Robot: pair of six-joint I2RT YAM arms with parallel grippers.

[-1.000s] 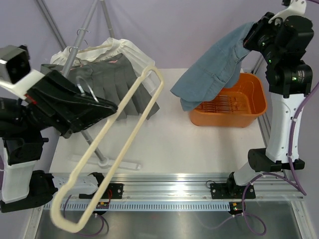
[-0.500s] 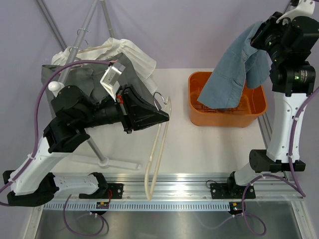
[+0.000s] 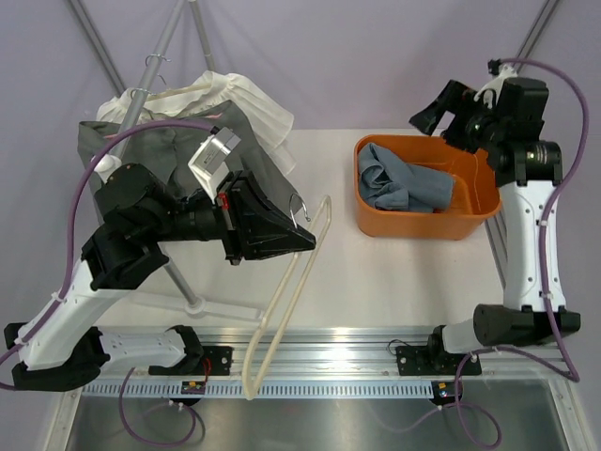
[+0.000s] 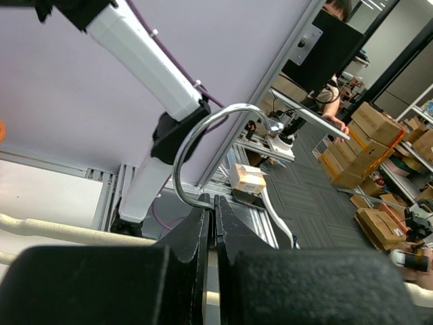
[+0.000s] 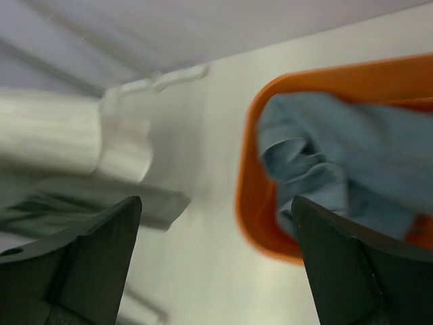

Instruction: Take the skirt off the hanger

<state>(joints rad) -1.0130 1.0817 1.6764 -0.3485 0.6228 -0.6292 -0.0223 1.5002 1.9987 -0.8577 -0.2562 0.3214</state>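
The blue denim skirt (image 3: 406, 183) lies crumpled inside the orange basket (image 3: 424, 230) at the back right, free of the hanger. My right gripper (image 3: 443, 117) hovers above the basket's far rim, open and empty. In the right wrist view the skirt (image 5: 338, 156) and basket (image 5: 252, 217) lie below the right gripper (image 5: 216, 203). The bare cream hanger (image 3: 282, 310) hangs towards the near edge. My left gripper (image 3: 305, 240) is shut on its metal hook (image 3: 302, 209). In the left wrist view the hook (image 4: 196, 135) curves up from the left gripper (image 4: 215, 206).
A clothes rack (image 3: 150, 66) stands at the back left with a grey pleated garment (image 3: 178, 150) and a white one (image 3: 249, 103). Its white foot (image 3: 230, 312) lies on the table. A metal rail (image 3: 329, 357) runs along the near edge.
My right gripper opened and let go of the skirt, which dropped into the basket. My left arm swung round, and the hanger now points towards the near edge.
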